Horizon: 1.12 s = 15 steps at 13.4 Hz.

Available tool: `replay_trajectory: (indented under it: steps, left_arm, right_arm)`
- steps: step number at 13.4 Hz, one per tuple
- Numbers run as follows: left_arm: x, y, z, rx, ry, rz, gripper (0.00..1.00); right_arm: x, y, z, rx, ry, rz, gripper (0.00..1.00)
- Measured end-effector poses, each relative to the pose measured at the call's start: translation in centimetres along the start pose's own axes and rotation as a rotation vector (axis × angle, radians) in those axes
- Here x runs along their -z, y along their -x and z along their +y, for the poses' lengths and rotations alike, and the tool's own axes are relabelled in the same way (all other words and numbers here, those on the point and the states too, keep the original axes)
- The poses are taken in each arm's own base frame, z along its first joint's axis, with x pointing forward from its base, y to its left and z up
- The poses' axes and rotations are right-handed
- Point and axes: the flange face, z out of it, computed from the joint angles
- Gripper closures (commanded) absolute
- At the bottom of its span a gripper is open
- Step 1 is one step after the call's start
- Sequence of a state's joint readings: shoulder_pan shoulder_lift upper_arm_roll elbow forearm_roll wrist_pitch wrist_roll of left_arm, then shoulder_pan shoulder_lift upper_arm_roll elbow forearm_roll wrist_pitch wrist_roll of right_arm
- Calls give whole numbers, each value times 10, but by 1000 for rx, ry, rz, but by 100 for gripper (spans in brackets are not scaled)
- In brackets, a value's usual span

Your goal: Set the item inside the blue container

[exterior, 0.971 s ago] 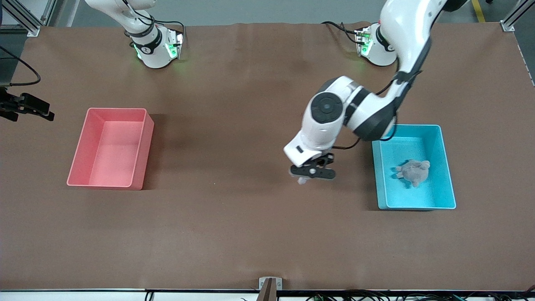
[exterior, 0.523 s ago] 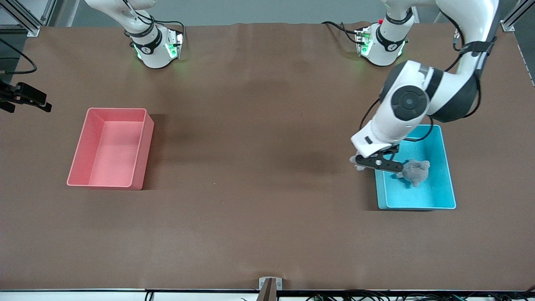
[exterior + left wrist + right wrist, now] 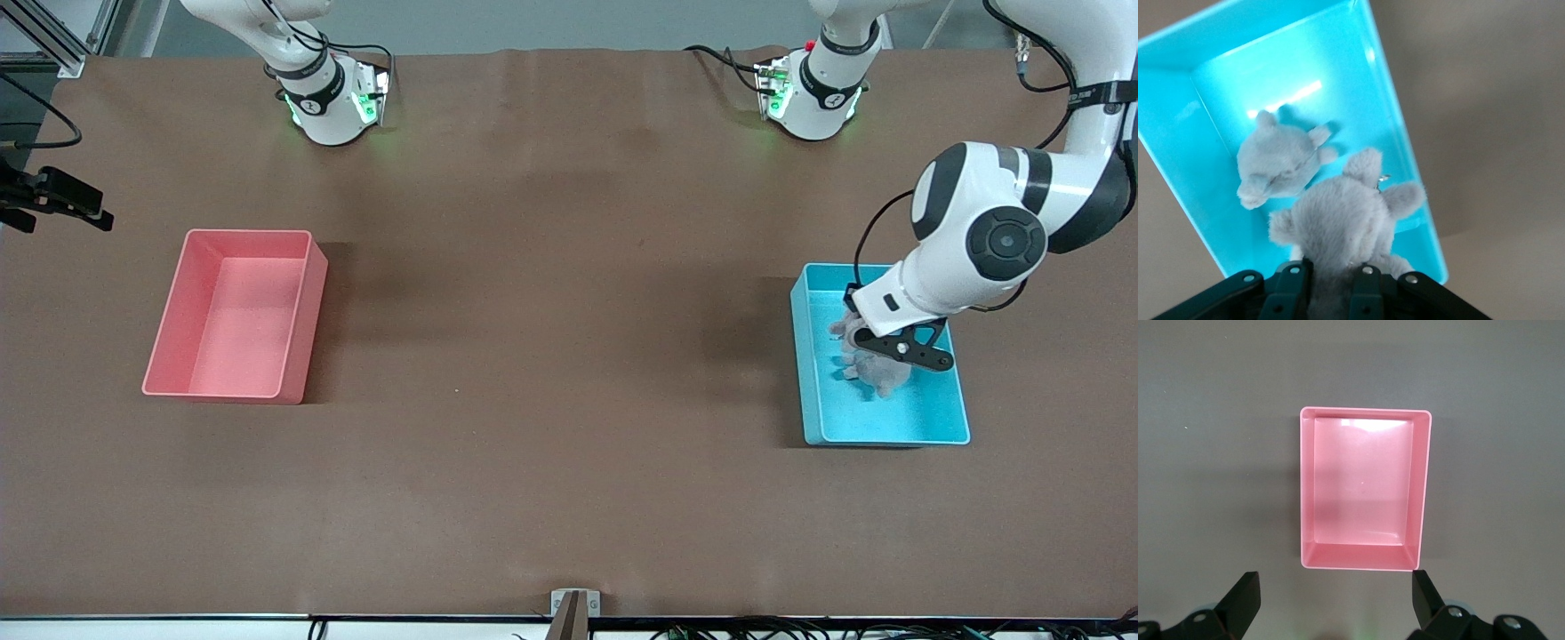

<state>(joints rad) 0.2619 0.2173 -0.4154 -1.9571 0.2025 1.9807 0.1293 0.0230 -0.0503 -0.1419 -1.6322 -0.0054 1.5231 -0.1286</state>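
Grey plush toy (image 3: 1338,233) is pinched in the left gripper (image 3: 1331,283) over the cyan-blue plastic bin (image 3: 942,418), just needs dropping; the right gripper (image 3: 1331,613) waits spread above the pink bin (image 3: 1365,487).

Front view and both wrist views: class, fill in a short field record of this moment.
left hand: shut on a grey plush toy, over the blue container
already in container: second grey plush toy, lying on its floor
right hand: open, waiting high over the pink bin
pink bin contents: nothing
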Motion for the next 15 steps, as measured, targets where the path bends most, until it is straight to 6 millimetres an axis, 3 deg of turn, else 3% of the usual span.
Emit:
replay_trajectory:
  steps: [4, 12, 14, 15]
  left_arm:
    - [-34, 8, -27, -19, 26, 7, 78]
    - [-123, -6, -18, -37, 117, -29, 70]
    - [-134, -7, -17, -39, 129, -36, 58]
    - [-137, -7, -17, -40, 131, -39, 44]
  right_arm:
    - [0, 1, 1, -2, 0, 0, 0]
    - [6, 5, 2, -2, 2, 48, 0]
    - [5, 6, 2, -2, 1, 48, 0]
    - [4, 7, 2, -2, 1, 49, 0]
